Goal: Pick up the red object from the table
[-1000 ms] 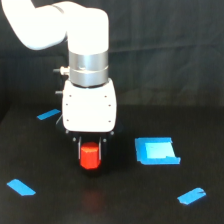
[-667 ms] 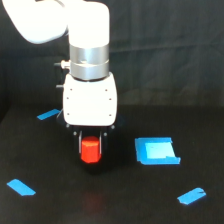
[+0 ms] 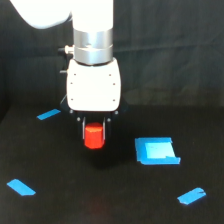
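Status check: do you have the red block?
Gripper shut on red object. Block appears lifted off table. Blue square patch on exterior view's right, well apart.

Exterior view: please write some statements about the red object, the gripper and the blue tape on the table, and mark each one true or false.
1. The red object sits between the fingers of the gripper. True.
2. The red object lies on the blue square patch. False: the patch is apart from it, toward the exterior view's right.
3. A faint red glow shows on the table below the red object, which seems lifted off the surface. True.
4. The gripper is open and holds nothing. False: it is shut on the red object.
5. There is only one blue tape piece on the table. False: several strips are visible besides the square patch.
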Controlling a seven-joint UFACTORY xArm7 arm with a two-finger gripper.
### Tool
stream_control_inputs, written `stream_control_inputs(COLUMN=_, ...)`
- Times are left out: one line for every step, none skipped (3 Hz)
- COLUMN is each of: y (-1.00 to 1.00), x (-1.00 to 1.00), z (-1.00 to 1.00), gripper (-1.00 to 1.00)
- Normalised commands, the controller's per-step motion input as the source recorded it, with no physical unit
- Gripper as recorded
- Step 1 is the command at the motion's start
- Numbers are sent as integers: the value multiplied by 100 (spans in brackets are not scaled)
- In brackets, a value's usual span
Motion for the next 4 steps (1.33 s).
stream_control_inputs(y=11, x=6, z=85, gripper=-100)
stream_control_inputs(y=18, x=-6, z=70, gripper=-100)
stream_control_inputs(y=13, x=15, z=52, gripper=-99)
stream_control_inputs(y=10, x=7, z=19, gripper=-100)
